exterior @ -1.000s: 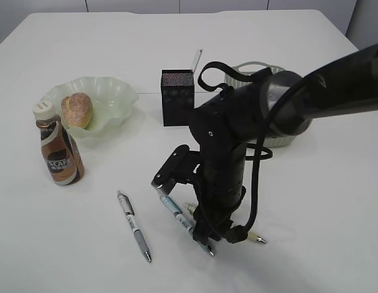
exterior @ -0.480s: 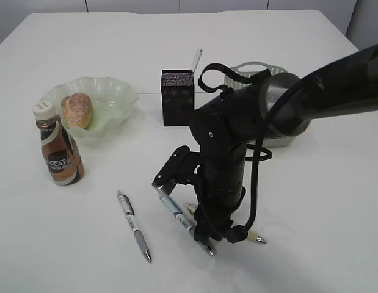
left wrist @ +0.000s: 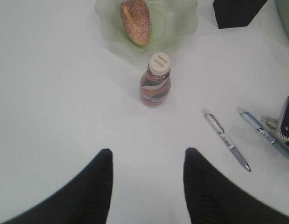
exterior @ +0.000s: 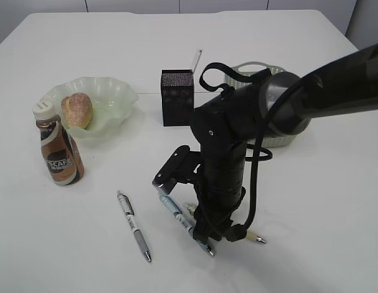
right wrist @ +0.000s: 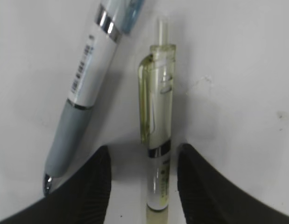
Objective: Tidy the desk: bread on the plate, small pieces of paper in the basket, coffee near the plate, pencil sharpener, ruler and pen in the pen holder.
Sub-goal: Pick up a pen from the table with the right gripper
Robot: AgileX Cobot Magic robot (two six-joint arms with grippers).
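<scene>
Right wrist view shows the right claw low over the bench, its two black fingers spread apart with a clear yellowish pen lying in the gap between them; I cannot tell whether either finger touches it. Just left of that pen lies a white and grey pen, angled, its tip near the left finger.

Left wrist view has the left claw held high above the bench, fingers apart and holding nothing. Ahead of it stands the coffee, upright, just in front of the plate, where the bread lies. To the right lie two pens on the bench: a silver one and a pale blue one.

From the exterior view, the right arm reaches across the middle and down onto the pens. Behind it stands the pen holder with the ruler leaning out of it, and the basket lies beyond, mostly hidden by the arm.
</scene>
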